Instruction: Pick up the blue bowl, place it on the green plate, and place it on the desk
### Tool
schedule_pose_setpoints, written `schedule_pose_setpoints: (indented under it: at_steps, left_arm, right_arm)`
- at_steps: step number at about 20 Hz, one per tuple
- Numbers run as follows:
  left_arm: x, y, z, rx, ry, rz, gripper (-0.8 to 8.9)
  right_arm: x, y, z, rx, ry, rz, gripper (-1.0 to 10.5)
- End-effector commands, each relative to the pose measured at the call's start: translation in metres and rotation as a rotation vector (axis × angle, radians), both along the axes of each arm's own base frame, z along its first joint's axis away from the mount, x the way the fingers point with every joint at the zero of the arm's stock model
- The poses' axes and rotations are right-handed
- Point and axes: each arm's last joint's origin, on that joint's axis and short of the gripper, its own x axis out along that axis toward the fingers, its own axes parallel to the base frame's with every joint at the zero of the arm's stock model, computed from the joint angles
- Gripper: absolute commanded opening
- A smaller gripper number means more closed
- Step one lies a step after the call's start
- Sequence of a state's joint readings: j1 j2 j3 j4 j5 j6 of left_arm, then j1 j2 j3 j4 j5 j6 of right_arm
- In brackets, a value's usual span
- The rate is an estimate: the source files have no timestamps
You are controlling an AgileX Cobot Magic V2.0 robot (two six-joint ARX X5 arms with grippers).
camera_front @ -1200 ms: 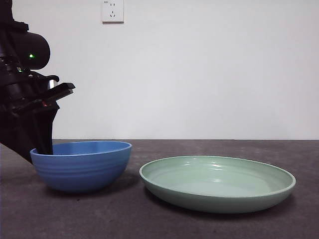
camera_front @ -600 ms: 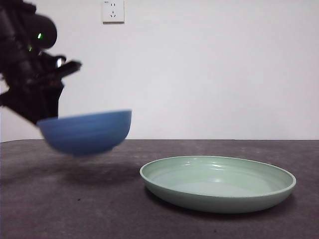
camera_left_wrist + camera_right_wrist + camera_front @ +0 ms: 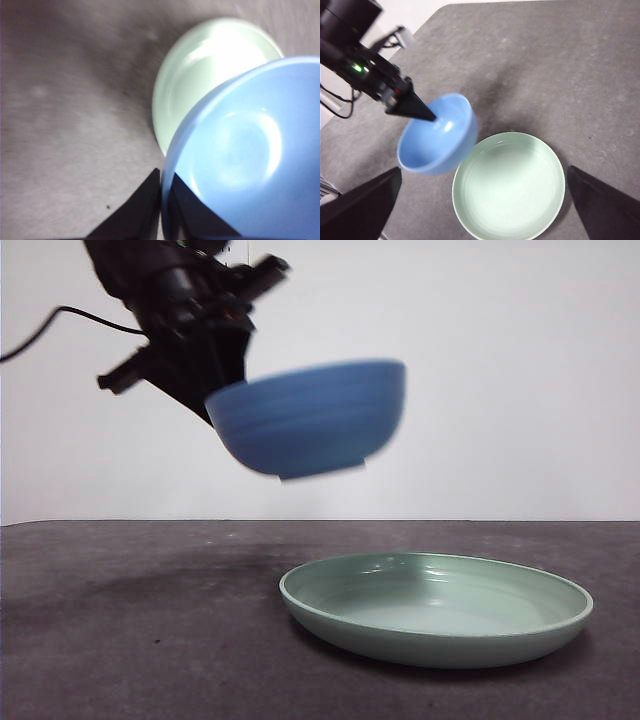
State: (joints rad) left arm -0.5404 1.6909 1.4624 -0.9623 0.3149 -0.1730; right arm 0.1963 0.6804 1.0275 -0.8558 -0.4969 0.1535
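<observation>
Blue bowl airborne, rim clamped by left end effector, green plate holds nothing, right end effector apart.

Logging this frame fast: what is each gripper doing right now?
Left gripper: closed on the rim of the blue bowl, held in the air near the green plate.
Right gripper: open, holding nothing.

Left arm's black two-jaw gripper: wedge-shaped tapered jaws, boxy black wrist housing, small green LED lit, thin black cable trailing off. Pale bracket on top, probably a mount; blurred.
</observation>
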Motion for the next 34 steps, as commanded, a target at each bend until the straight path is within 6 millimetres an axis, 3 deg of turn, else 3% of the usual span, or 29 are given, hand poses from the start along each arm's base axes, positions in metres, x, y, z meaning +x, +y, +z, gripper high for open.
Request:
schedule_pose_setpoints:
  at_steps: [1,6,9,14,18,29,31,34]
  left_arm:
    - [0.005,-0.022,-0.013,0.048,0.018,-0.022,0.16]
    - [0.012,-0.069,-0.039,0.087,0.066,-0.114,0.16]
    - [0.021,-0.086,-0.055,0.134,0.070,-0.128,0.16]
    - [0.028,-0.096,-0.072,0.143,0.082,-0.135,0.16]
    - [0.026,-0.105,-0.071,0.111,0.037,-0.151,0.16]
    - [0.022,-0.108,-0.072,0.170,0.008,-0.167,0.21]
    - [0.022,-0.108,-0.071,0.169,0.005,-0.173,0.50]
    - [0.023,-0.109,-0.067,0.160,-0.003,-0.164,3.09]
  right_arm:
    - [-0.003,0.000,0.006,0.002,-0.033,0.011,6.2]
    - [-0.005,0.000,0.006,0.003,-0.035,0.011,6.2]
    - [-0.005,0.000,0.006,0.000,-0.024,0.011,6.2]
    - [-0.005,0.000,0.005,-0.002,-0.020,0.011,6.2]
    - [-0.005,-0.001,0.005,-0.003,-0.021,0.008,6.2]
    - [-0.005,-0.001,0.005,-0.003,-0.021,0.008,6.2]
    - [-0.005,-0.001,0.005,-0.003,-0.020,0.008,6.2]
    - [-0.005,-0.001,0.005,-0.003,-0.020,0.008,6.2]
